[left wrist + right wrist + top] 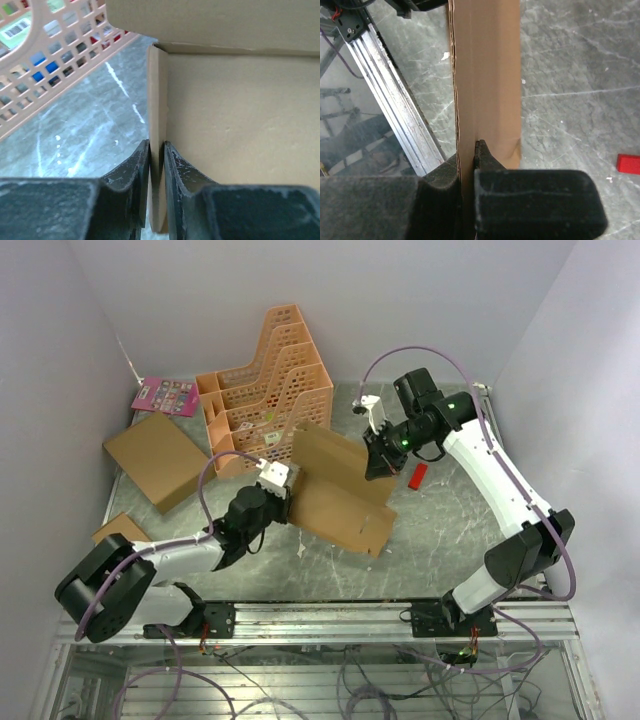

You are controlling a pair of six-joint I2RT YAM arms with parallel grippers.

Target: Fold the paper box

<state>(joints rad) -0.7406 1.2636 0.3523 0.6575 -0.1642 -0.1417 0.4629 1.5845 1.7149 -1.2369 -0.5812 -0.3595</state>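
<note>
The paper box is a brown cardboard sheet, partly folded, in the middle of the table. My left gripper is shut on its left side flap; in the left wrist view the flap's edge stands upright between the jaws. My right gripper is shut on the box's far right edge; in the right wrist view a cardboard panel is pinched at the fingertips. The box's back panel is raised toward the rack.
A peach plastic rack stands behind the box. A larger flat cardboard box lies at the left, a smaller one near the left edge. A pink card lies far left, a red block at the right.
</note>
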